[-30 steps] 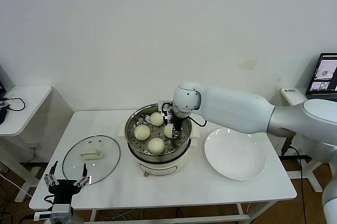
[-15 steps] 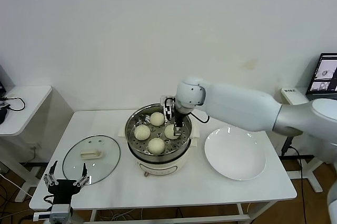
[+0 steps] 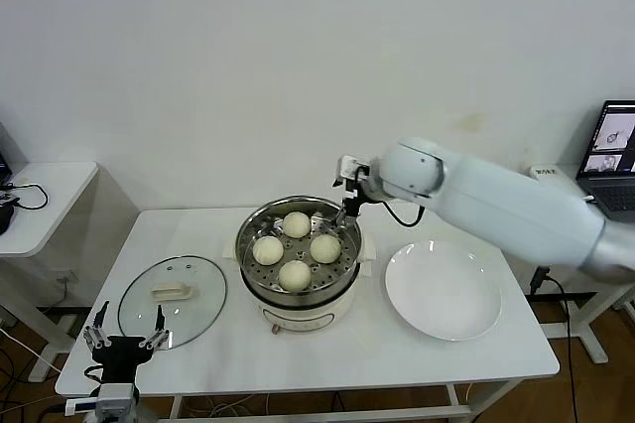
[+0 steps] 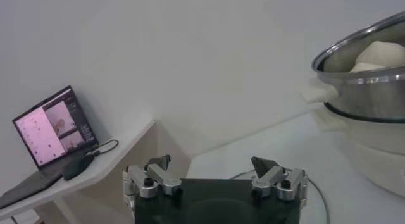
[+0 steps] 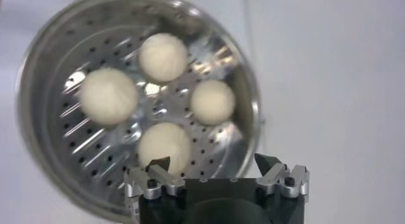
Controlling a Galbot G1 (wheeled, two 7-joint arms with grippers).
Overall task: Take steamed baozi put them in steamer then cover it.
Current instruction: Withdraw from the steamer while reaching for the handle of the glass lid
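Note:
The steel steamer [image 3: 245, 264] stands mid-table on its cream base, with several cream-white baozi [image 3: 296, 224] resting on the perforated tray; the right wrist view shows them [image 5: 163, 57] from above inside the steamer [image 5: 42, 150]. My right gripper [image 3: 349, 191] is open and empty, hovering above the steamer's far right rim; it also shows in the right wrist view [image 5: 212, 163]. The glass cover [image 3: 171, 299] with its cream handle lies flat on the table left of the steamer. My left gripper [image 3: 126, 329] is open and empty, low by the table's front left corner; it also shows in the left wrist view [image 4: 212, 164].
An empty white plate [image 3: 443, 290] lies right of the steamer. A side table [image 3: 40, 197] with a cable stands at the far left, and a laptop [image 3: 617, 145] at the far right. The left wrist view shows the steamer's side [image 4: 373, 92] and another laptop [image 4: 54, 127].
My right gripper has lifted out of the steamer and drawn back to the right, leaving the baozi it hovered over on the tray. The left arm has not moved.

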